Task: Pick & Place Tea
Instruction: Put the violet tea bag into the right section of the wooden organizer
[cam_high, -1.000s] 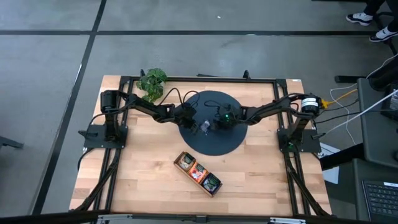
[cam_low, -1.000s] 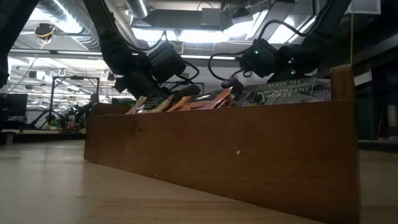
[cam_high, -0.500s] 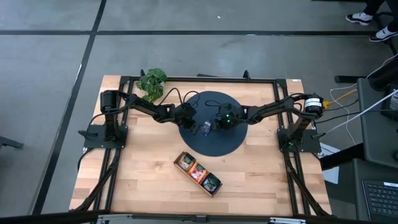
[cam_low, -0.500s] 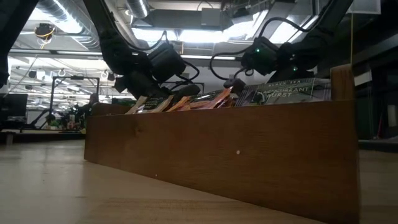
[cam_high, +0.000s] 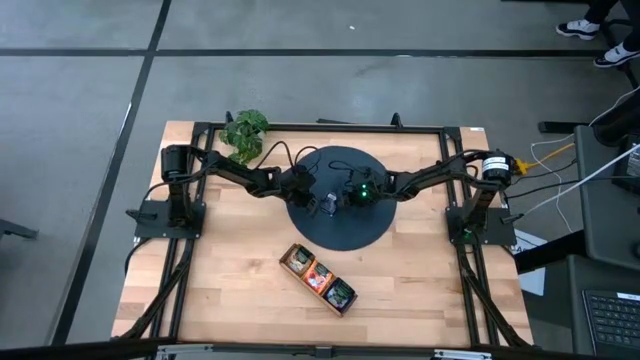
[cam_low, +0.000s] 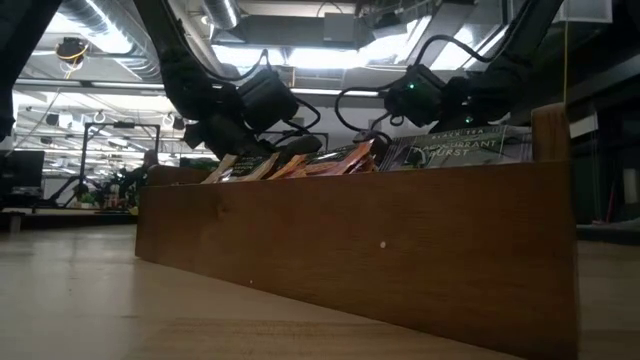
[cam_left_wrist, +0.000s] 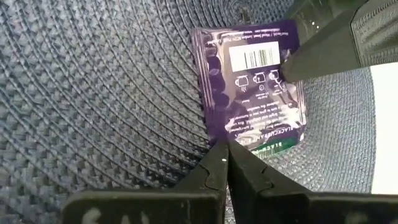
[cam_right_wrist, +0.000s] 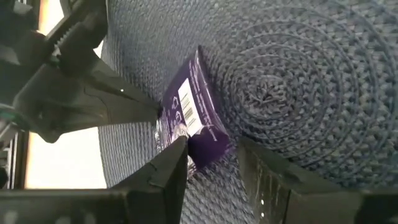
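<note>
A purple-blue tea sachet is over the middle of the dark round mat, with both arms meeting at it. My left gripper is shut on it. My right gripper comes from the table's right and is open. Its fingers stand on either side of the sachet's opposite end. The sachet's barcode face is turned up toward the left wrist camera. Other sachets stand in the wooden three-compartment tray. My left gripper pinches the sachet's edge between its two shut fingers, opposite the barcode end. The fingers slant down from the table's left. The sachet sits tilted above the mat; whether its low edge rests on the mat I cannot tell. My right gripper has one finger close over the sachet's barcode end. The other finger stands clear beside it. Whether the near finger touches the sachet I cannot tell.
The tray lies askew on the wooden table nearer the front edge, and its wall fills the low view. A leafy green plant stands at the far left corner. A black frame runs round the table's sides and far edge.
</note>
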